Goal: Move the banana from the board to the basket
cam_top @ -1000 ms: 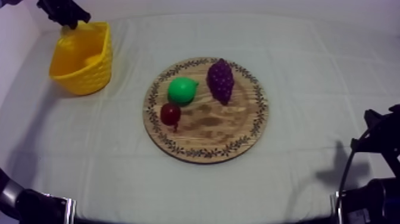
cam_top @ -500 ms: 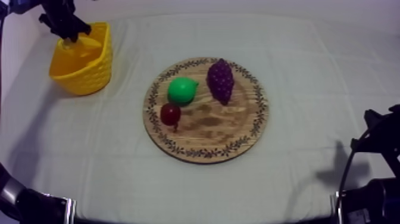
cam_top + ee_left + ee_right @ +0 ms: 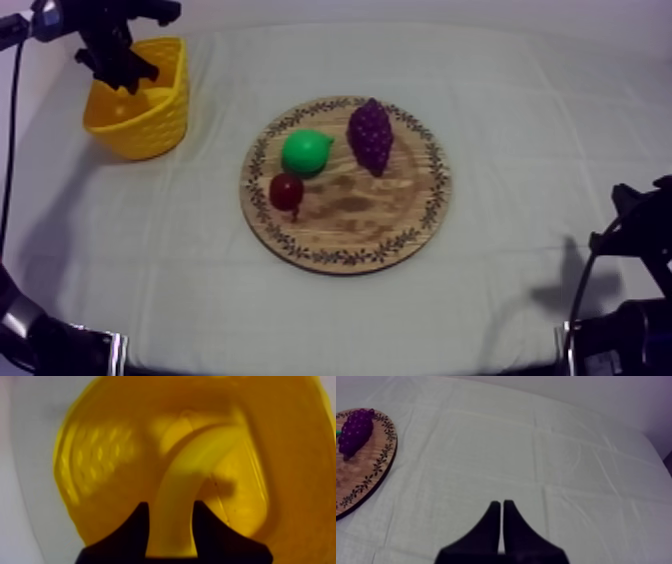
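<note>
From above, the left claw [image 3: 124, 74] hangs over the yellow basket [image 3: 145, 128], well apart from the wooden board [image 3: 352, 218]. Its wrist view shows it gripping the banana [image 3: 200, 461], which curves down inside the basket. The right wrist view shows the right claw [image 3: 501, 505] closed on nothing beside the board.

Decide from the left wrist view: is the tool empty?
No: the left tool is closed round the banana, holding it over the basket.
</note>
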Motion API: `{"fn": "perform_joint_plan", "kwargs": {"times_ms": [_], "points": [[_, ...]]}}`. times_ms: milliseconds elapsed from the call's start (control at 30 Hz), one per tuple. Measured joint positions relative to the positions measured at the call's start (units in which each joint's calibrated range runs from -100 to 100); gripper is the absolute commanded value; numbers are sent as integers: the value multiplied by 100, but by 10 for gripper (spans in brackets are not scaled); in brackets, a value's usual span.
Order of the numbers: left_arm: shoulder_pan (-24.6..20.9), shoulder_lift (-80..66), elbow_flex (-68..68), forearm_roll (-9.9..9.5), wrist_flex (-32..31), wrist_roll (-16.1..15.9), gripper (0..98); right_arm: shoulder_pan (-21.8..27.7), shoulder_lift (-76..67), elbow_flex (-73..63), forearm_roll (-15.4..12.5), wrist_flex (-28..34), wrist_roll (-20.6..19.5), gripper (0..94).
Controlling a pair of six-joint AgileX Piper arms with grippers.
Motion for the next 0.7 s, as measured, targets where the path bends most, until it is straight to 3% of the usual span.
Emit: {"fn": "perform_joint_plan", "kwargs": {"times_ms": [133,333,533,700], "points": [[-5,-108,85,40,-131,-58,437,0,0,0,0,0,0,3],[65,-494,251,151,-275,-217,343,0,0,0,0,0,0,3],[211,-1229,794,242,-605,-158,179,0,0,0,0,0,0,3],[314,-2201,1600,482,-1160,-173,41,0,0,0,0,0,0,3]]}}
